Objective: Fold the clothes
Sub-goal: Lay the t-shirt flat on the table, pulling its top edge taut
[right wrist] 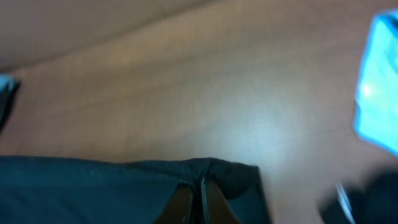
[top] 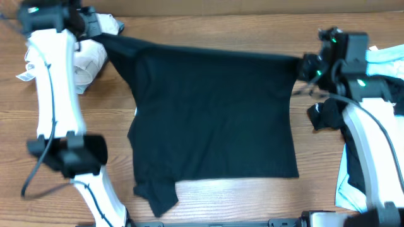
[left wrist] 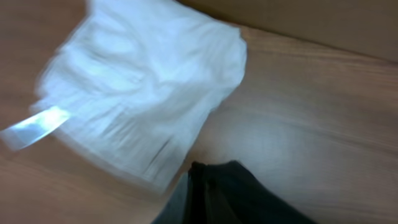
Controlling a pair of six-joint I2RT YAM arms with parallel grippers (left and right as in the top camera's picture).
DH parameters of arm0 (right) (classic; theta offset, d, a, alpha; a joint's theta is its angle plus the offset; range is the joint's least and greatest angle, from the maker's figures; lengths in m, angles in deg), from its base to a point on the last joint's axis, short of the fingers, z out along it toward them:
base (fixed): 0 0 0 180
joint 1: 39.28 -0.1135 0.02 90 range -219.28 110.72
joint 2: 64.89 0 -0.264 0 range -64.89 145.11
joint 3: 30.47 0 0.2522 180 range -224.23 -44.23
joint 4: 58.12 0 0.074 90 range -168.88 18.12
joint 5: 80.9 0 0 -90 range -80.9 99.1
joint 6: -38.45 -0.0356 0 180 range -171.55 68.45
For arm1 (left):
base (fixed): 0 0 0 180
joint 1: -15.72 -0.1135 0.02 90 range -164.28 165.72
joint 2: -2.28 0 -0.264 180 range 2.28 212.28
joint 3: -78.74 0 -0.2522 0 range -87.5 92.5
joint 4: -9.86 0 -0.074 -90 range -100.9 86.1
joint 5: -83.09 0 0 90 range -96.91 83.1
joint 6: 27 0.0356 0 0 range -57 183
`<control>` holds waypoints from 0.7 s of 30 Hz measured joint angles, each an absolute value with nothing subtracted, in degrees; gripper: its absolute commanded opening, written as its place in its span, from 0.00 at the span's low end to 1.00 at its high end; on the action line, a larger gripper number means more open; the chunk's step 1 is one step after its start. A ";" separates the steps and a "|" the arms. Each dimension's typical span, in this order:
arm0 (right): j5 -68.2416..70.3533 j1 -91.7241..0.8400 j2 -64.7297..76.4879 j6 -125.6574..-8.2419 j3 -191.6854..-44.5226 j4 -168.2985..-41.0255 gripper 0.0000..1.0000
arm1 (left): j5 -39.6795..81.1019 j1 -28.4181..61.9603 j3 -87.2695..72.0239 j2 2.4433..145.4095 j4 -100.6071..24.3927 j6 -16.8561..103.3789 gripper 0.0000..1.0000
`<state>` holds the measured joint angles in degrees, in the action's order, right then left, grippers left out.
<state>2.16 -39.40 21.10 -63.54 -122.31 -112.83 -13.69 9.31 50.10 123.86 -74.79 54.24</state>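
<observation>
Holding the black T-shirt [top: 214, 113] by its top edge, I have it stretched in a straight line from one hand to the other, and the body spreads away from both grippers across the wooden table [top: 252, 202]

Left gripper [top: 100, 31]: jaws pressed together, one corner of the black cloth pinched between them. The wrist view shows the fabric bunched right at the fingertips [left wrist: 189, 193]. A pale folded garment [top: 88, 60] lies just beside this hand, apart from the shirt, with a shiny tag on its far side; the view is blurred

Right gripper [top: 304, 65]: jaws likewise closed, nipping the opposite corner, and the hem folds over the fingertips [right wrist: 186, 202] in the wrist view. A light blue shirt [top: 386, 60] sits near this hand on its outer side. A small dark lump [top: 325, 116] rests beside the right forearm; I cannot tell what it is
</observation>
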 measured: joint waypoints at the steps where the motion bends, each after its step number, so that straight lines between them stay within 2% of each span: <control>1: 2.03 -39.38 23.33 -63.56 -122.31 -109.85 0.04 | -13.41 9.63 50.06 126.59 -72.48 54.27 0.04; 8: 2.07 -39.38 37.08 -63.54 -122.22 -94.36 0.04 | -12.64 11.19 49.53 137.83 -60.04 54.35 0.04; 13: 2.09 -39.25 39.55 -63.58 -122.29 -90.79 0.04 | -12.47 12.15 49.51 138.70 -54.64 53.96 0.04; 16: 2.05 -38.70 39.53 -63.58 -124.48 -94.66 0.04 | -12.47 12.87 51.02 138.70 -57.72 53.94 0.04; 21: -1.18 -36.64 39.53 -62.77 -131.34 -110.05 0.04 | -12.45 14.07 57.20 138.70 -72.50 53.72 0.04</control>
